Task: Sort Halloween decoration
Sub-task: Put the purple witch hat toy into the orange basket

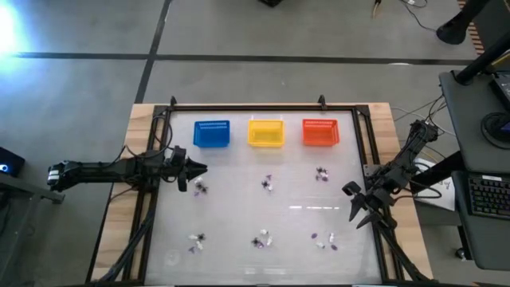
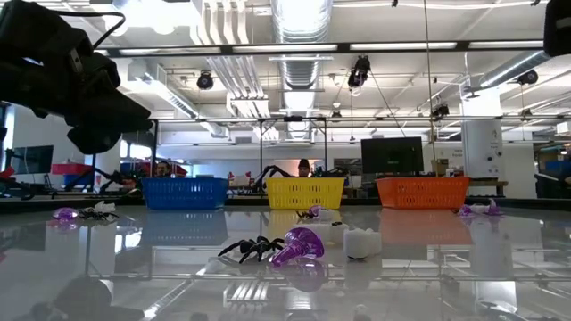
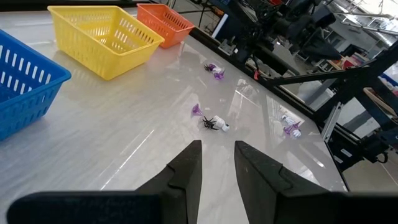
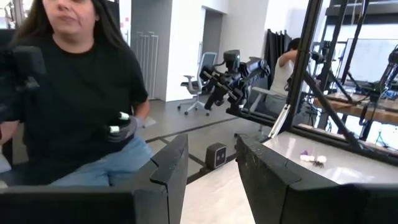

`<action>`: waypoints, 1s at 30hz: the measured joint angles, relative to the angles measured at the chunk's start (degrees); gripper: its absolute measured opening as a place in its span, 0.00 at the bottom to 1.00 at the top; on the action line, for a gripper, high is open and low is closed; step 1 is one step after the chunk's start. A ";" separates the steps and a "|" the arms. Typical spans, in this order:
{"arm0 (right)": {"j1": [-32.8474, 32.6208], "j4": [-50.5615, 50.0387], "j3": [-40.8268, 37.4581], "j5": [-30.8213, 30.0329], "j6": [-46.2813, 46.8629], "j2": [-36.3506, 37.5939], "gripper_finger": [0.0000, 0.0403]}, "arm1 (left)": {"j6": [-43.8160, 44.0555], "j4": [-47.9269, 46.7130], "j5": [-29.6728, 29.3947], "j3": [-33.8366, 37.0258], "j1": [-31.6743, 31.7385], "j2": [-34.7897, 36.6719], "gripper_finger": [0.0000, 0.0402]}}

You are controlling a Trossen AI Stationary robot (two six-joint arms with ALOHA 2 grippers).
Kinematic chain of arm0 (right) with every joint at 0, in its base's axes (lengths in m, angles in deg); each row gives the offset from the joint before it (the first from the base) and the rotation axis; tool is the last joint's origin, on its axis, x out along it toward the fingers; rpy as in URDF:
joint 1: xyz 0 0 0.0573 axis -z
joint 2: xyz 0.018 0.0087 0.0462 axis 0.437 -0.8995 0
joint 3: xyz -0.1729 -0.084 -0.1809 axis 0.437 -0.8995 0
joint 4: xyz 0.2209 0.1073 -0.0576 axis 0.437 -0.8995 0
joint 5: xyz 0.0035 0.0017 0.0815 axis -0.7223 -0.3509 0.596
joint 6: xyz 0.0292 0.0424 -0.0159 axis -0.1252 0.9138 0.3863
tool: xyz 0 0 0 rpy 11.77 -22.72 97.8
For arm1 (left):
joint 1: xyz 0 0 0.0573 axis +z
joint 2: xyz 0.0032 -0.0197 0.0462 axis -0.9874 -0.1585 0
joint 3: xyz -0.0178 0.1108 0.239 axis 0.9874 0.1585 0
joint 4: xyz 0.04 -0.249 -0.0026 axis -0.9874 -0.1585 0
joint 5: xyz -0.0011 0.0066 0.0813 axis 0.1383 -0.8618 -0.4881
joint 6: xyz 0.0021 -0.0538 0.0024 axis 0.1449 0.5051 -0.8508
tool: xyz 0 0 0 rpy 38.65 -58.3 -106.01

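Note:
The Halloween decoration lies on the glossy white table in small clusters of black spiders, whitish and purple pieces: three in a far row (image 1: 199, 187), (image 1: 267, 183), (image 1: 321, 174) and three near the front (image 1: 195, 241), (image 1: 261, 238), (image 1: 323, 239). The low view shows one cluster close up, a black spider (image 2: 250, 248), a purple piece (image 2: 299, 247) and a white piece (image 2: 361, 241). My left gripper (image 1: 199, 169) (image 3: 217, 146) hovers open at the table's left side, above and left of the far-left cluster. My right gripper (image 1: 356, 206) (image 4: 211, 142) is open at the table's right edge, holding nothing.
A blue basket (image 1: 211, 133), a yellow basket (image 1: 265, 132) and an orange basket (image 1: 319, 131) stand in a row along the far edge. A black frame (image 1: 239, 106) borders the table. A seated person (image 4: 81, 93) shows beyond the table in the right wrist view.

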State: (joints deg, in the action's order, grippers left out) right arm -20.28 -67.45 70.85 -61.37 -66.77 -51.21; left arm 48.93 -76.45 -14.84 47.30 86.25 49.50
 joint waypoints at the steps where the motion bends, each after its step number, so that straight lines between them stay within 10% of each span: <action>1: 0.00 -0.02 0.00 -0.05 0.99 0.00 0.32 | 0.02 0.01 -0.01 -0.01 -0.01 -0.01 0.19; 30: 0.07 10.82 0.02 -1.40 5.49 -0.33 0.32 | 0.02 0.00 -0.01 0.00 -0.01 -0.06 0.19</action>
State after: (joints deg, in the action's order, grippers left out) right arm -20.22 -56.62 70.87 -62.76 -61.29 -51.54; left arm 48.95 -76.45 -14.85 47.30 86.23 49.45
